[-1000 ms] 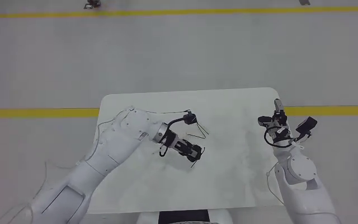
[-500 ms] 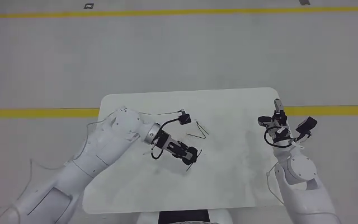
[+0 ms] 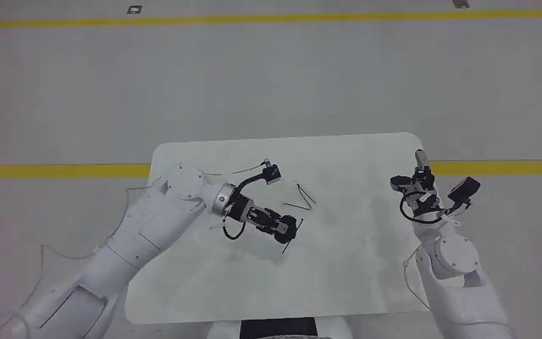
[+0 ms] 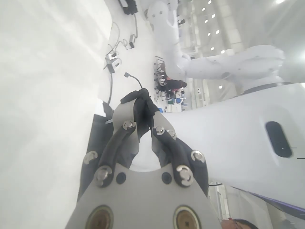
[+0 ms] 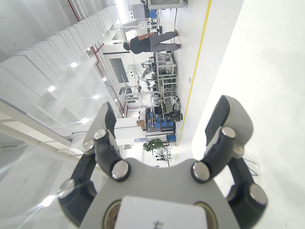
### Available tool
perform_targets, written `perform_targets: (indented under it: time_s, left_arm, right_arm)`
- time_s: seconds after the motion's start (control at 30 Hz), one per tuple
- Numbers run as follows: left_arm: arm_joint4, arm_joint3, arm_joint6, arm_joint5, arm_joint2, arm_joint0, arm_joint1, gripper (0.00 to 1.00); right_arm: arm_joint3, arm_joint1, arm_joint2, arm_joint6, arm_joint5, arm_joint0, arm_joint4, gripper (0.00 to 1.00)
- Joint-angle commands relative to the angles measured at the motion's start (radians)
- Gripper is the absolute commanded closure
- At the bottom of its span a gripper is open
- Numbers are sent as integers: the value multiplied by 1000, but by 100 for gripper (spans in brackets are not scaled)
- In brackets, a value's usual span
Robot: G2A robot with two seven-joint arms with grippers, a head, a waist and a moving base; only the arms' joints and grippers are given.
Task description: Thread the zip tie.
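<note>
The task looks to be at an early stage: a tie is picked up, and the threading itself is not yet done. The left tool [image 4: 143,96] is clamped shut on a thin black zip tie [image 4: 134,79], pinching it at one part of the strip. The free end curves out past the fingertips to a small square block that seems to be the head. No loop shows, and nothing passes through that block, so I judge the tail has not yet been fed in. In the top view this left tool [image 3: 286,230] hangs over the middle of the desk [image 3: 364,169], with the fine strip showing just beside it. Three more thin black strips [image 3: 301,198], probably spare ties, lie in a zigzag on the desk near the tool but apart from it. The right tool [image 5: 166,113] is spread wide with nothing between its fingers. In the top view the right tool [image 3: 417,174] sits at the desk's right edge, well apart from the tie. What is left appears to be nearly everything that matters: bringing the two tools together, taking the free end, lining the tail up with the head, and pushing it through.
</note>
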Motion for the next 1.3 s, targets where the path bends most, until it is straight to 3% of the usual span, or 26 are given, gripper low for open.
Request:
perform_targets:
  time_s: [0.0, 0.3, 0.43, 0.53, 0.73, 0.9, 1.03, 1.23, 1.27]
  left_arm:
    - [-56, 7, 1, 0, 3, -1, 16, 100]
    - [-304, -4, 1, 0, 1, 24, 94, 100]
    - [-377, -33, 1, 0, 38, 23, 121, 100]
    - [-418, -21, 1, 0, 59, 11, 139, 100]
    - [-477, -5, 1, 0, 92, -6, 160, 100]
    - [-476, -1, 1, 0, 112, -16, 173, 100]
    - [-467, -9, 1, 0, 140, -27, 184, 100]
    - [-466, -10, 1, 0, 142, -28, 185, 100]
    - [-466, -10, 1, 0, 142, -28, 185, 100]
  right_arm:
    - [0, 0, 0, 0, 0, 0, 0, 0]
    - [0, 0, 0, 0, 0, 0, 0, 0]
    - [0, 0, 0, 0, 0, 0, 0, 0]
    - [0, 0, 0, 0, 0, 0, 0, 0]
    - [0, 0, 0, 0, 0, 0, 0, 0]
    - [0, 0, -2, 3, 2, 0, 0, 0]
    - [3, 2, -23, 112, 116, 28, 12, 0]
    - [-8, 11, -67, 286, 333, 95, -8, 0]
    - [-6, 12, -81, 318, 340, 104, -16, 0]
